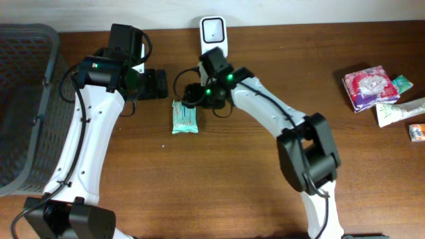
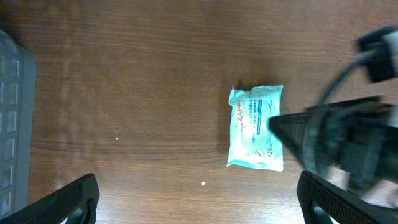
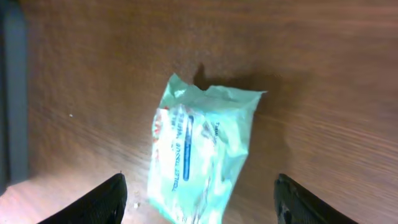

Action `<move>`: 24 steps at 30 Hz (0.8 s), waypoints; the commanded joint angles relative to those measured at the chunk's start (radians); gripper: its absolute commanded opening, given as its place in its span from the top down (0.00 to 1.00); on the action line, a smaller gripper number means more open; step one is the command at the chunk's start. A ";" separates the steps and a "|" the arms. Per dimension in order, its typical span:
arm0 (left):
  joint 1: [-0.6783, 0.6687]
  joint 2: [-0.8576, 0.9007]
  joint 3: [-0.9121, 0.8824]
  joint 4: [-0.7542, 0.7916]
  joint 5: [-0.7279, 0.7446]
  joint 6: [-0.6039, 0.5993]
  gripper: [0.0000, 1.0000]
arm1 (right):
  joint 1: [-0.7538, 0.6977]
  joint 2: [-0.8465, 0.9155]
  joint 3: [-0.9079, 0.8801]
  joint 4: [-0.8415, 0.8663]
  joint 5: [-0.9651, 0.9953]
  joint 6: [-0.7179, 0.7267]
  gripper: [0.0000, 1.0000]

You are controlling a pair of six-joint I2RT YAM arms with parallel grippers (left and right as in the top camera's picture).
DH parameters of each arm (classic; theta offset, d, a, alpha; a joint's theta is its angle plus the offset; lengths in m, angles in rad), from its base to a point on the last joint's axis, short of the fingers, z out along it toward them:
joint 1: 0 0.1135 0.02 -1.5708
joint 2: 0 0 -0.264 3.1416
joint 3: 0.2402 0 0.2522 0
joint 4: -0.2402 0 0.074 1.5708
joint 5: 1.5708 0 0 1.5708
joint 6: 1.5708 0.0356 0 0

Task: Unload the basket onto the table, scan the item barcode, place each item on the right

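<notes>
The item, a teal tissue pack (image 1: 184, 118), lies flat on the wooden table, print side up. My right gripper (image 1: 192, 96) hovers just over its far end. In the right wrist view the pack (image 3: 202, 152) sits between the widely spread fingers (image 3: 99, 202) without touching them, so my right gripper (image 3: 199, 202) is open. A white barcode scanner (image 1: 214, 33) stands at the table's back edge, behind the right arm. My left gripper (image 1: 158, 83) is open to the left of the pack. In the left wrist view the pack (image 2: 256, 127) lies ahead on the right, beside the blurred right arm (image 2: 348, 143), and my left gripper (image 2: 199, 199) holds nothing.
A grey mesh basket (image 1: 26, 99) fills the left side of the table, and its rim (image 2: 12, 124) shows in the left wrist view. Several packaged goods (image 1: 368, 86) lie at the far right.
</notes>
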 commanded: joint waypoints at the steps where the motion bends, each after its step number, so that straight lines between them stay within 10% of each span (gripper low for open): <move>1: -0.003 -0.004 0.006 -0.002 -0.011 0.019 0.01 | 0.034 0.071 -0.001 0.032 -0.018 0.054 0.30; 4: -0.003 -0.004 0.006 -0.002 -0.011 0.019 0.01 | 0.043 0.116 -0.001 0.074 -0.017 0.063 0.19; 5: -0.003 -0.004 0.006 -0.002 -0.011 0.019 0.01 | 0.043 0.134 -0.002 0.084 -0.016 0.072 0.34; 7: -0.003 -0.004 0.006 -0.002 -0.011 0.019 0.01 | 0.040 0.137 0.003 0.092 -0.014 0.072 0.96; 11: -0.003 -0.004 0.006 -0.002 -0.011 0.019 0.01 | 0.005 0.072 0.046 -0.017 0.108 0.071 0.96; 16: -0.003 -0.004 0.006 -0.002 -0.011 0.019 0.01 | -0.018 -0.113 0.107 -0.456 0.921 0.008 0.96; 19: -0.003 -0.004 0.006 -0.002 -0.011 0.019 0.01 | -0.012 -0.068 0.042 -0.519 1.084 0.013 0.96; 24: -0.003 -0.004 0.006 -0.002 -0.011 0.019 0.01 | 0.051 -0.013 -0.011 -0.440 0.851 -0.047 0.46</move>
